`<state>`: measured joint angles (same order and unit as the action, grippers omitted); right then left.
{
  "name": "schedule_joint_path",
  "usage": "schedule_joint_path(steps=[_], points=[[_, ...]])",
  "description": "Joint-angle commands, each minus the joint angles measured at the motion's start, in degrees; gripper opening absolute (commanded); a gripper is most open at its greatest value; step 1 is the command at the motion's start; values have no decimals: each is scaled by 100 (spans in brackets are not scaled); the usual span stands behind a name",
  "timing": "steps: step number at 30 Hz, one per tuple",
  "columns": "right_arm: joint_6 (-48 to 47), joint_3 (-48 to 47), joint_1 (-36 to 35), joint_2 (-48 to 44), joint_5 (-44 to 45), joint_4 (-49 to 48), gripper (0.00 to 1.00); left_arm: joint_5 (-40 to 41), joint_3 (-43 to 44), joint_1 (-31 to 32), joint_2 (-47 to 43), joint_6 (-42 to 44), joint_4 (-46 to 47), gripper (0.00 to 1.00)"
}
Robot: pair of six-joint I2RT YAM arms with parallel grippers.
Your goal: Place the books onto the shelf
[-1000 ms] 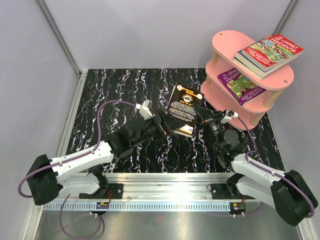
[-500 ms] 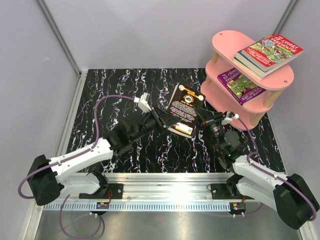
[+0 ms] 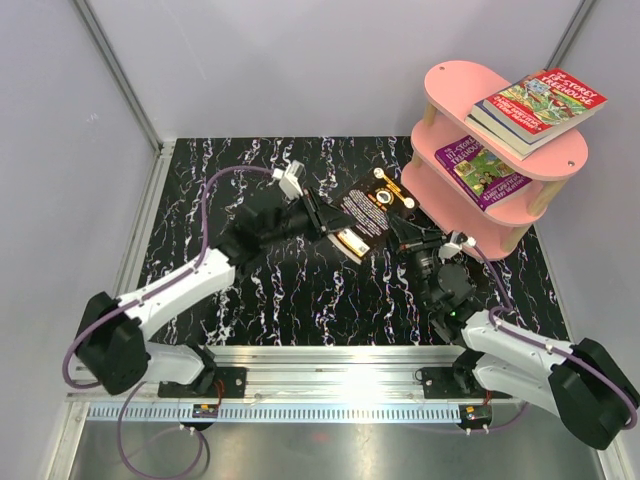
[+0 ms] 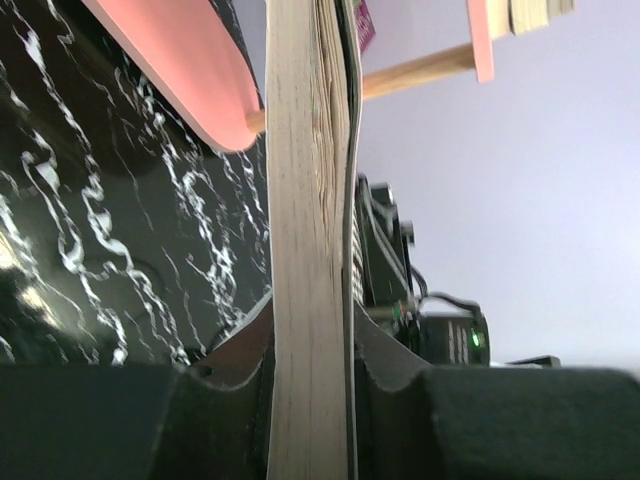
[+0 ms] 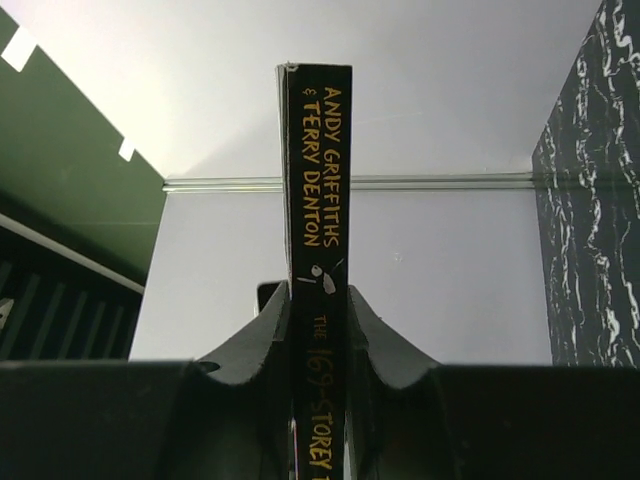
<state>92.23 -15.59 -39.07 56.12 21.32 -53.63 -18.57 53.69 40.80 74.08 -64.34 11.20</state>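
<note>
My left hand (image 3: 322, 224) has just closed from wide onto the page edge of the black book (image 3: 368, 208), while my right hand (image 3: 404, 238) keeps its narrow pinch on the spine. Held between them, the book now looks raised and tilted off the tabletop (image 3: 300, 300), mid-frame, just left of the pink shelf (image 3: 440, 85). A red book (image 3: 540, 100) and a purple book (image 3: 482, 170) already lie on its tiers, so I judge this one ready to carry across.

The black-covered book (image 3: 365, 213) hung tilted above the desk (image 3: 300, 300), just beside the pink three-tier shelf (image 3: 450, 85). A red book (image 3: 545, 98) lay uppermost on the top board, and a purple book (image 3: 482, 168) lay flat on the middle board.
</note>
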Motion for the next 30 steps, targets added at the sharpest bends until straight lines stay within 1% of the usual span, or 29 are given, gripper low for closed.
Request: schedule_joint_path(steps=[1,6,11,15,18,20,21,22,23,24,25,26,27,28,29,30], points=[[-64,-128,-760,-75,-1376,-904,0,22,527,-440,843,641,409,13],[-196,-189,-1041,110,-1411,-860,0,-647,1064,-555,1468,870,567,10],[-433,-347,-1401,259,-1350,-755,0,-903,1346,-625,1837,976,611,9],[-495,-383,-1463,312,-1271,-763,0,-1052,1372,-669,1952,958,769,9],[-618,-497,-1516,356,-1262,-684,0,-1306,1591,-696,2162,1002,752,9],[-714,-524,-1516,312,-1210,-693,0,-1439,1750,-696,2259,1019,752,20],[-784,-515,-1516,242,-1070,-684,0,-1491,1759,-696,2294,1028,769,30],[-898,-515,-1516,163,-999,-667,0,-1483,1759,-713,2277,1054,752,44],[-1152,-567,-1516,-124,-929,-362,0,-1466,1724,-731,2251,1081,717,49],[-1293,-637,-1516,-345,-745,-20,0,-1431,1689,-766,2216,1116,682,58],[-1652,-829,-1525,-582,-622,819,0,-1430,1662,-844,2103,1203,638,68],[-1838,-927,-1533,-1046,-507,1202,0,-1422,1627,-889,2049,1256,594,77],[-2005,-989,-1525,-1268,-210,1501,0,-1430,1583,-933,1970,1300,524,81],[-2155,-1007,-1516,-1470,-59,1687,0,-1422,1548,-1029,1822,1405,471,84],[-2426,-1024,-1525,-1864,107,1941,0,-1430,1530,-1065,1733,1458,427,85],[-2542,-1059,-1533,-2042,422,2126,0,-1422,1495,-1100,1663,1511,314,88]])
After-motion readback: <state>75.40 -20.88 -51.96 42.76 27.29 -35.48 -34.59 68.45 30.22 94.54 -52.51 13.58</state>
